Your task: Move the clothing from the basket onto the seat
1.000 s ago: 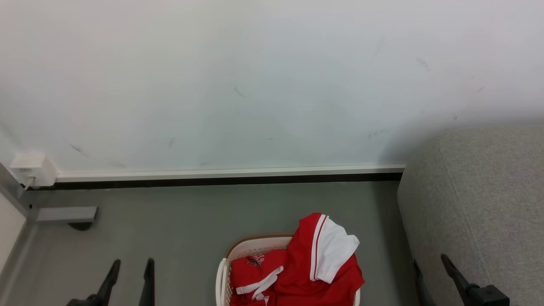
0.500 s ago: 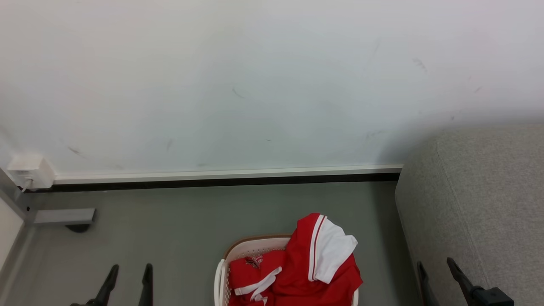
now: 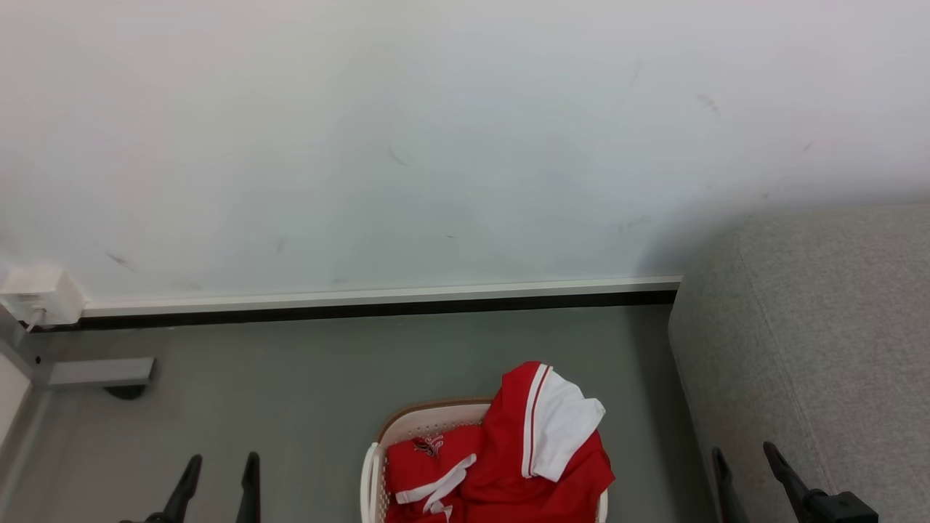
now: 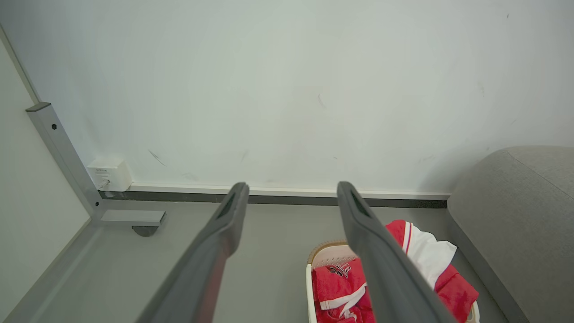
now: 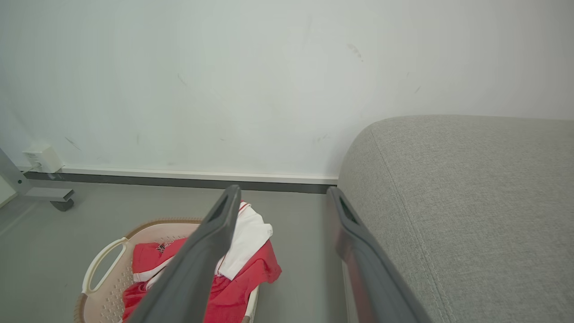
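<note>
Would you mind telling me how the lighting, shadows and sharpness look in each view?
Head view: even, soft light, no glare; a faint shadow lies on the wall beside the seat. Left wrist view: the left gripper looks soft up close, the clothing sharp. Right wrist view: right gripper likewise soft, seat weave crisp.

right gripper (image 5: 280, 197) fingers spread, empty; red clothing (image 5: 233, 273) in basket (image 5: 101, 264) left of sofa (image 5: 466, 211).

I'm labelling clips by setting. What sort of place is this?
Likely a plain indoor room, perhaps a test space: grey sofa, laundry basket of red clothing on the floor, scuffed white wall.
</note>
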